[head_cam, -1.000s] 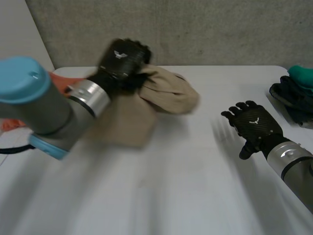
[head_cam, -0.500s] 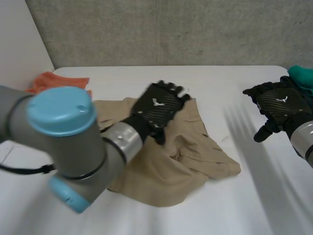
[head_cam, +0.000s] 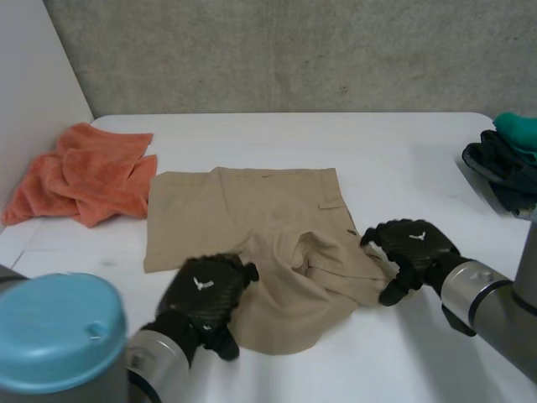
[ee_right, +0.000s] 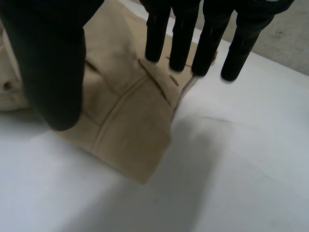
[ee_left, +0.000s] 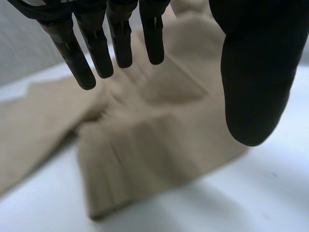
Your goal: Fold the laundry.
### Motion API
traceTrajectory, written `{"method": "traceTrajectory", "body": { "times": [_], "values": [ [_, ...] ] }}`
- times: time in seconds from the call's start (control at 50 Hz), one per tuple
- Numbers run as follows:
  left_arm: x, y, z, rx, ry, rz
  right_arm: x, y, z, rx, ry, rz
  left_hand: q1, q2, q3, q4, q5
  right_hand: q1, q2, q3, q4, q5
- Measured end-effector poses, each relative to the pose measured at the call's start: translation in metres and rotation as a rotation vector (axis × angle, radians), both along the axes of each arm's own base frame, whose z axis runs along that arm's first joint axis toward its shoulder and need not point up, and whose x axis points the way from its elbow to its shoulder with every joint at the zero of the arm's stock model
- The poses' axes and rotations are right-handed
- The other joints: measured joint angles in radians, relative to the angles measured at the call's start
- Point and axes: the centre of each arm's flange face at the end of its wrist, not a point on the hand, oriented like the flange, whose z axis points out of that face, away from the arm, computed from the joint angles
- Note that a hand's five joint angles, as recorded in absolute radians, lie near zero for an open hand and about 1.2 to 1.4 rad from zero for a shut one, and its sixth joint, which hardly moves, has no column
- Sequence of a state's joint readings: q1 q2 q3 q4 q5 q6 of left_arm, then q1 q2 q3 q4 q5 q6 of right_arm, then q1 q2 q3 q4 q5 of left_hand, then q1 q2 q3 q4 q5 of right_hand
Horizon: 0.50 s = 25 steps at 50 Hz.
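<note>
An orange towel (head_cam: 88, 172) lies left of the khaki shorts (head_cam: 243, 210), which are spread mid-table. The left hand (head_cam: 205, 290) is over the shorts' near leg, fingers straight, holding nothing. The right hand (head_cam: 413, 250), also spread open, has its fingertips at the shorts' right edge. Dark clothes (head_cam: 503, 164) lie well right of the shorts.

right hand (ee_right: 48, 58) | fingers (ee_right: 158, 38) straight over tan shorts (ee_right: 130, 125) corner | white table (ee_right: 241, 169)

Holds the left robot hand (head_cam: 204, 292) low and palm down, fingers (ee_left: 118, 41) straight and thumb spread wide, and poses the right robot hand (head_cam: 413, 248) palm down too, fingers (ee_right: 182, 38) slightly bent, thumb well apart from them.
</note>
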<state>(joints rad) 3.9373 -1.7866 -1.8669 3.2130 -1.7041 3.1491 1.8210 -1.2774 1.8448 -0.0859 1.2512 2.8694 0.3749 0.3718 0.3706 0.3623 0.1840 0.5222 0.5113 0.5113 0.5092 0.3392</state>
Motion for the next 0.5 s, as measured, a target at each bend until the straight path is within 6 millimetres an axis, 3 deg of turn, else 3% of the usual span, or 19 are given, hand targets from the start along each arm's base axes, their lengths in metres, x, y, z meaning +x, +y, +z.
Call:
{"method": "traceTrajectory", "body": {
  "times": [0.08,0.16,0.3,0.34,0.36,0.38,0.5],
  "values": [
    [-0.009,-0.001,-0.017,0.032,-0.008,-0.018,0.005,0.0,-0.007,-0.013,0.004,0.016,-0.002,-0.01,-0.01,-0.012,-0.012,0.367,0.436,0.426,0.429,0.402],
    [-0.02,-0.004,-0.029,0.022,0.001,-0.039,0.005,-0.001,-0.009,-0.035,0.005,0.015,-0.002,-0.01,-0.01,-0.012,-0.012,0.529,0.654,0.649,0.656,0.63],
    [-0.043,-0.009,-0.044,-0.018,0.025,-0.075,0.004,-0.003,-0.008,-0.057,0.007,0.004,0.099,0.098,0.092,0.1,0.106,0.529,0.659,0.672,0.685,0.653],
    [-0.053,-0.012,-0.051,-0.033,0.032,-0.09,0.004,-0.004,-0.007,-0.064,0.007,0.0,0.464,0.427,0.425,0.436,0.434,0.529,0.659,0.672,0.685,0.653],
    [-0.054,-0.012,-0.051,-0.034,0.033,-0.091,0.003,-0.004,-0.006,-0.067,0.007,-0.001,0.464,0.427,0.425,0.436,0.434,0.529,0.659,0.672,0.686,0.653],
    [-0.058,-0.014,-0.054,-0.04,0.036,-0.095,0.003,-0.005,-0.004,-0.075,0.008,-0.005,0.672,0.664,0.649,0.662,0.659,0.531,0.659,0.672,0.686,0.654],
    [-0.066,-0.019,-0.047,-0.072,0.063,-0.096,0.002,-0.011,0.013,-0.143,0.021,-0.021,0.751,0.819,0.813,0.828,0.797,0.546,0.659,0.672,0.686,0.659]
  ]
}}
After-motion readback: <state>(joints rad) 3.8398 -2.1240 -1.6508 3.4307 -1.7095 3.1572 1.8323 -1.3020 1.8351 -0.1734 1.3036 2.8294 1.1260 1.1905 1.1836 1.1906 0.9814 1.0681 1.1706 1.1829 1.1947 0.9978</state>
